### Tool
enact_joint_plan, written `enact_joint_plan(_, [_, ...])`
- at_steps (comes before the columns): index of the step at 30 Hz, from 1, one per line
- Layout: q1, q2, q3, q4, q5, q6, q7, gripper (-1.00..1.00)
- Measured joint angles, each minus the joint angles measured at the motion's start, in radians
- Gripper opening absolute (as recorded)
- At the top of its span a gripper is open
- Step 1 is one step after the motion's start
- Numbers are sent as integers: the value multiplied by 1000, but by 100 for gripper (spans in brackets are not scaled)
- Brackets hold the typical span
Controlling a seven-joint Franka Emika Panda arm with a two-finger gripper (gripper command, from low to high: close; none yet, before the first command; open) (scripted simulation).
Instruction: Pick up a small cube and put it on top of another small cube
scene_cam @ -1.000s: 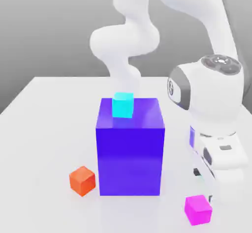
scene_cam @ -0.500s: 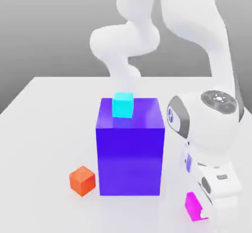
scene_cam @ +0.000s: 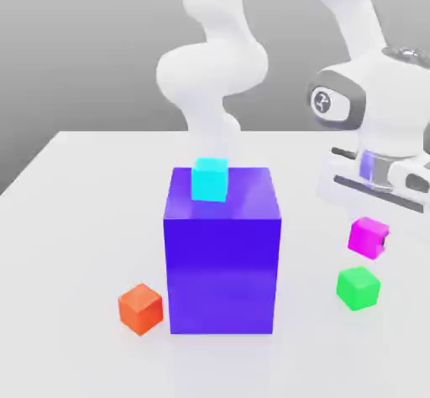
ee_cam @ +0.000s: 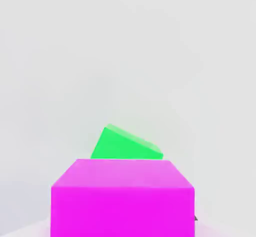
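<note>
We're pinching glossy magenta cube (scene_cam: 368,238) in gripper (scene_cam: 383,239), seeing crisp edges, keeping air around, green cube (scene_cam: 359,288) sitting near.

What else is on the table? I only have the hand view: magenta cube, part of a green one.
Observer: A big blue block stands on the table, on the exterior view's left of the green cube.
Operator: Anything on top of that block?
Observer: Yes, a small cyan cube.
Operator: Any other loose cube down low?
Observer: An orange one, on the table beside the block, on the exterior view's left.
</note>
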Motion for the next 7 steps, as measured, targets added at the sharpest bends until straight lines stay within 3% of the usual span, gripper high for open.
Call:
enact_joint_plan(3, [0, 96, -2, 2, 0, 94, -2, -100])
enact_joint_plan(4, [1, 125, -4, 3, -2, 121, -1, 100])
enact_joint_plan(7, [1, 125, -4, 3, -2, 121, -1, 100])
